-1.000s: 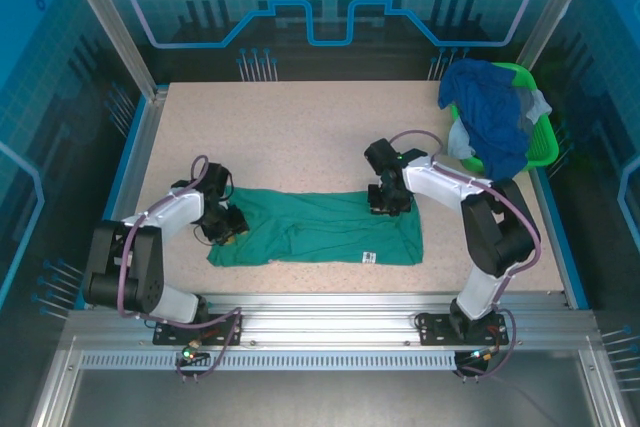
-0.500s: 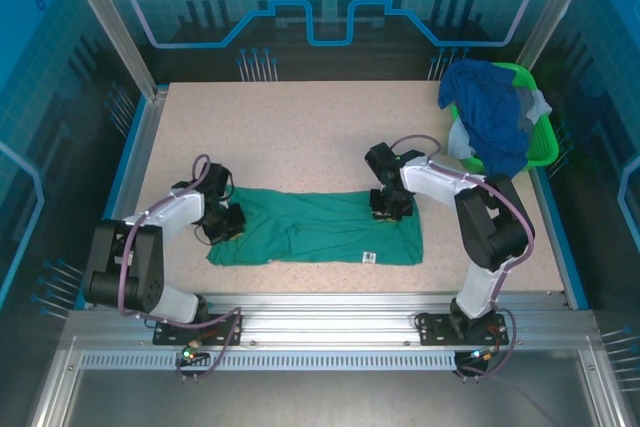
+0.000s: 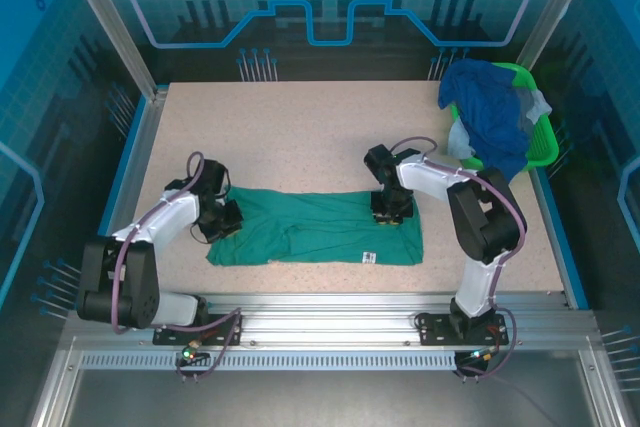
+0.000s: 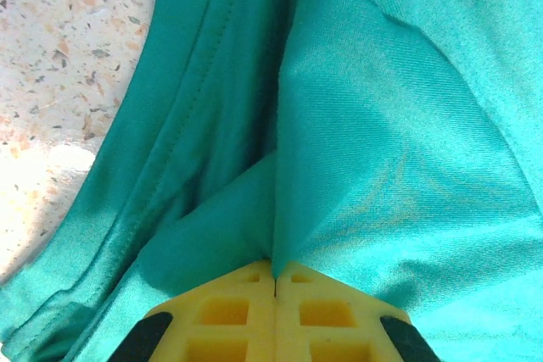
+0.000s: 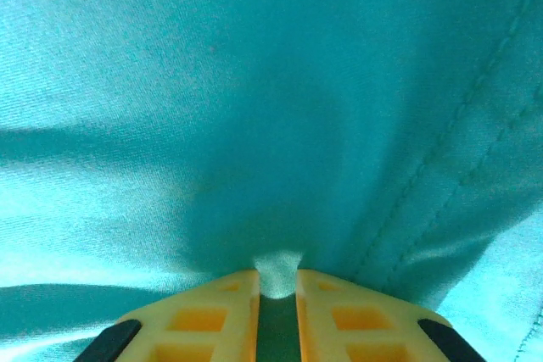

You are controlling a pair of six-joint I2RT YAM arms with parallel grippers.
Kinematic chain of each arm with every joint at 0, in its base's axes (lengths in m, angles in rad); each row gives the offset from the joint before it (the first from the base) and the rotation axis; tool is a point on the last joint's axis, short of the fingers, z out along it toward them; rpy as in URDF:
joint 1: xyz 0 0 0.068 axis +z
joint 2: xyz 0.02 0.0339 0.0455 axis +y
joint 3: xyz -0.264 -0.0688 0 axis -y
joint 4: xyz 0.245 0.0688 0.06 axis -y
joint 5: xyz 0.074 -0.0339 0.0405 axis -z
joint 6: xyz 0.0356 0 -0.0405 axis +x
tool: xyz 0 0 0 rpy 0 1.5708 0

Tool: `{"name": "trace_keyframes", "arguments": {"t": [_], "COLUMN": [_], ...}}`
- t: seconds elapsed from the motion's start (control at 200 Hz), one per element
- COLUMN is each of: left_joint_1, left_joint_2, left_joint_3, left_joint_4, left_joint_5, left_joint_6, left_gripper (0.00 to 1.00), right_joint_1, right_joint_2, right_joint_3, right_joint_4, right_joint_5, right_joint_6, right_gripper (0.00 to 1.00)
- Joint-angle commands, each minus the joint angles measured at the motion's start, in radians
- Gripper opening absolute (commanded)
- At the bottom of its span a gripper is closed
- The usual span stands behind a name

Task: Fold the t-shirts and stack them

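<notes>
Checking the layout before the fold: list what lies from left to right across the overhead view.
left hand → teal-green t-shirt → right hand → green basket

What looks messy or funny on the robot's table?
The bright green plastic basket at the far right corner is overflowing: a heap of royal blue cloth shirts spills over its rim. The teal-green t-shirt lies wrinkled, only partly folded so far.

No text could be read. A small white tag (image 3: 368, 257) on the teal shirt (image 3: 310, 232), toward the tabletop's (image 3: 300, 137) near edge, bore marks too small to read.
</notes>
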Motion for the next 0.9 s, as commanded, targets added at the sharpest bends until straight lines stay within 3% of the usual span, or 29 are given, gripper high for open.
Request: {"name": "trace_keyframes", "arguments": {"t": [0.0, 0.36, 0.64, 0.775, 0.895], "left_joint_1": [0.008, 0.008, 0.008, 0.008, 0.009], "left_joint_2": [-0.005, 0.054, 0.074, 0.094, 0.133], "left_joint_3": [0.047, 0.07, 0.056, 0.083, 0.114], "left_joint_4": [-0.051, -0.046, -0.013, -0.015, -0.016], "left_joint_5": [-0.025, 0.014, -0.002, -0.072, -0.131], "left_joint_6": [-0.011, 0.016, 0.029, 0.047, 0.073], "left_gripper": [0.09, 0.21, 0.12, 0.0, 0.0], "right_joint_1": [-0.014, -0.014, -0.014, -0.014, -0.014], "right_joint_2": [0.035, 0.043, 0.036, 0.03, 0.019], "right_joint_3": [0.009, 0.013, 0.008, 0.005, 0.004], "right_joint_4": [-0.05, -0.05, -0.048, -0.047, -0.045], "right_joint_5": [0.024, 0.022, 0.02, 0.027, 0.035], "right_joint_6": [0.002, 0.004, 0.005, 0.006, 0.005], "right_gripper": [0.19, 0.19, 0.19, 0.19, 0.19]}}
